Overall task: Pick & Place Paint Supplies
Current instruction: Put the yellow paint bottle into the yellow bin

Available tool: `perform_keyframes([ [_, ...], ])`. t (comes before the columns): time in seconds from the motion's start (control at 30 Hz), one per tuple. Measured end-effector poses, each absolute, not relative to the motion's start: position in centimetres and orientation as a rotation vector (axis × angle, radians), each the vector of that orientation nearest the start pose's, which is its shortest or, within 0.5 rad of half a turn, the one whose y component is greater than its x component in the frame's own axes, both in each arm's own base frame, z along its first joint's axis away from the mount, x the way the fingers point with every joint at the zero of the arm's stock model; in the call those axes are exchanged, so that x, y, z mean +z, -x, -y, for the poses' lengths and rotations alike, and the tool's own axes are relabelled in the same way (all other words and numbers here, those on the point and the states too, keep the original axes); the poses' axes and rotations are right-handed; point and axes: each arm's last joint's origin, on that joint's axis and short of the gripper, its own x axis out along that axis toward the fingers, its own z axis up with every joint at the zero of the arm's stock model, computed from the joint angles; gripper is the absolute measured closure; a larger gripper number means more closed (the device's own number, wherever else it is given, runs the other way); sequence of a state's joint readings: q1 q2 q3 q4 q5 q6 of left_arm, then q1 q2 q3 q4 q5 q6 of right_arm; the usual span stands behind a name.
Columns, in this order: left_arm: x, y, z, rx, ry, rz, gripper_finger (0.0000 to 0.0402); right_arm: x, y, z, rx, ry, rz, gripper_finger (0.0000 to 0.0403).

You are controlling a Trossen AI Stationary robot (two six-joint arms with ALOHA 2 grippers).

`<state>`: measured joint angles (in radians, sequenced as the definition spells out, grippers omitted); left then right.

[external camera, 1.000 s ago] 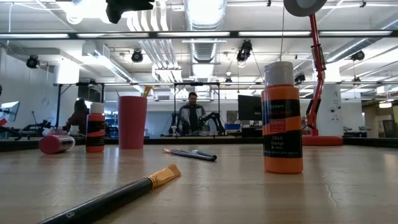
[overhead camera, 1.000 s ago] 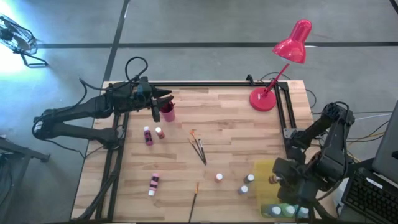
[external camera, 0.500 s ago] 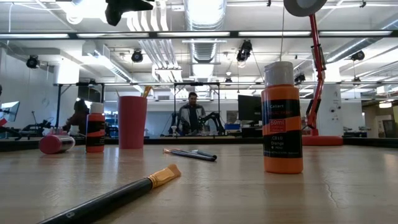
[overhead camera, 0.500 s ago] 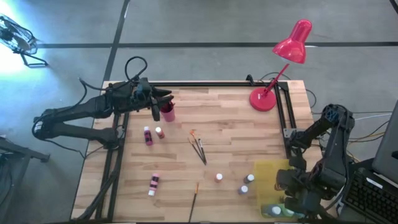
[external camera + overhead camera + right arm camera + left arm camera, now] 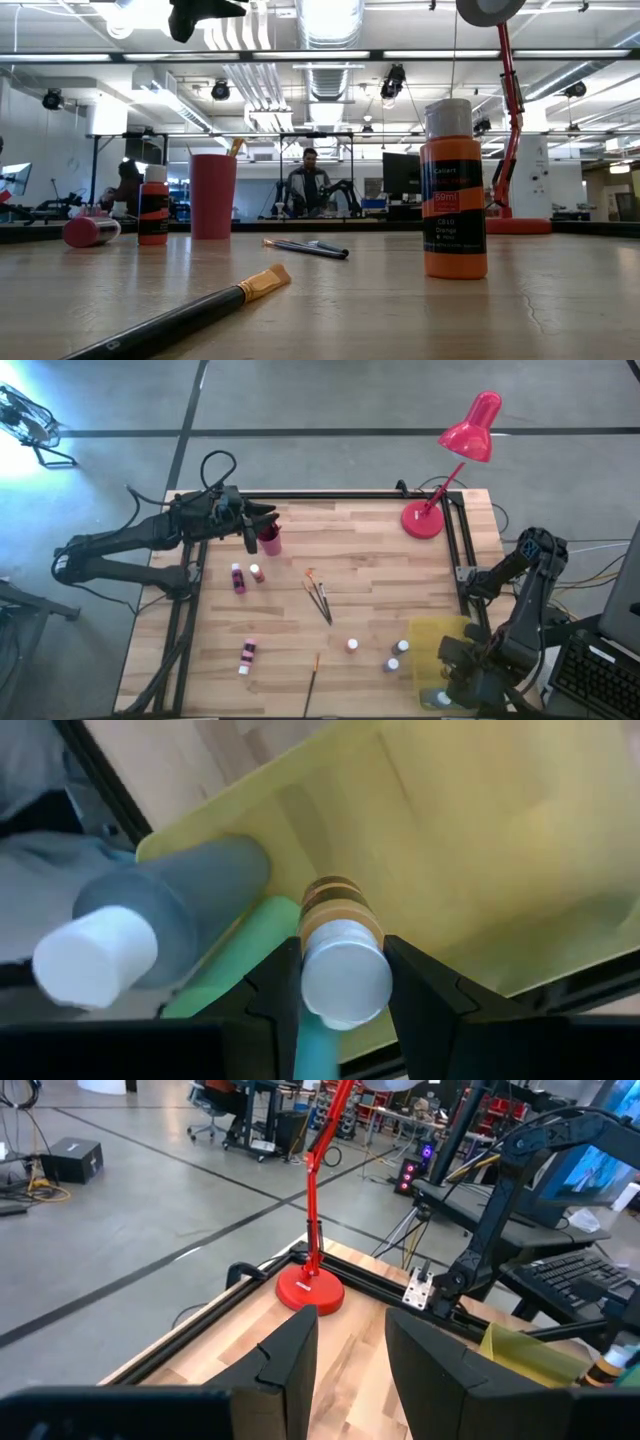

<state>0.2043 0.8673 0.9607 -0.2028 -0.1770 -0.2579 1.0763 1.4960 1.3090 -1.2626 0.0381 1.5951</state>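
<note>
From above, my left gripper (image 5: 262,520) hangs over the red cup (image 5: 270,540) at the far left corner of the table (image 5: 370,575). My right gripper (image 5: 462,682) is low over the yellow tray (image 5: 432,635) at the near right corner. On the wood lie 2 small bottles (image 5: 246,574) near the cup, 1 pink bottle (image 5: 246,655) closer to the front, 3 brushes (image 5: 319,598) in the middle, 1 brush (image 5: 312,676) at the front edge, and 3 small bottles (image 5: 392,655) beside the tray. The red lamp (image 5: 455,460) stands at the far right.

From table height, an orange bottle (image 5: 453,190) stands upright and a brush (image 5: 180,315) lies in front.

My left wrist shows my fingers (image 5: 290,1370) apart, with nothing between them.

My right wrist shows my fingers (image 5: 425,990) pinching a small brown bottle (image 5: 340,945) with a white cap, over the tray (image 5: 470,830), next to a grey-blue bottle (image 5: 150,920) and a green bottle (image 5: 235,965).
</note>
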Motion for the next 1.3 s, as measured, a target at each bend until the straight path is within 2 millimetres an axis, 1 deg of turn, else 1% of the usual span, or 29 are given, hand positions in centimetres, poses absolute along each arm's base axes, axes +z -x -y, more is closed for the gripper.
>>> perform_keyframes([
  [0.13, 37.7, -17.8, -4.2, 0.398, 0.236, -0.064, 0.0275, 27.4, -12.6, -23.2, -0.397, -0.576, -1.467, 0.0290],
  [0.27, 37.7, -17.8, -4.2, 0.398, 0.231, -0.064, 0.0275, 26.7, -12.3, -23.1, -0.471, -0.625, -1.467, 0.0290],
  [0.5, 37.7, -17.8, -4.3, 0.399, 0.214, -0.068, 0.0275, 26.3, -11.8, -23.3, -0.574, -0.719, -1.448, 0.0290],
  [0.63, 37.7, -17.8, -4.4, 0.432, 0.185, -0.070, 0.0275, 26.2, -11.7, -23.6, -0.577, -0.761, -1.431, 0.0290],
  [0.97, 37.7, -17.8, -4.4, 0.459, 0.172, -0.070, 0.0275, 24.4, -12.3, -25.0, -0.594, -0.729, -1.463, 0.0290],
  [1.3, 37.7, -17.8, -4.4, 0.459, 0.173, -0.069, 0.0275, 24.1, -12.3, -25.1, -0.603, -0.720, -1.465, 0.0290],
])
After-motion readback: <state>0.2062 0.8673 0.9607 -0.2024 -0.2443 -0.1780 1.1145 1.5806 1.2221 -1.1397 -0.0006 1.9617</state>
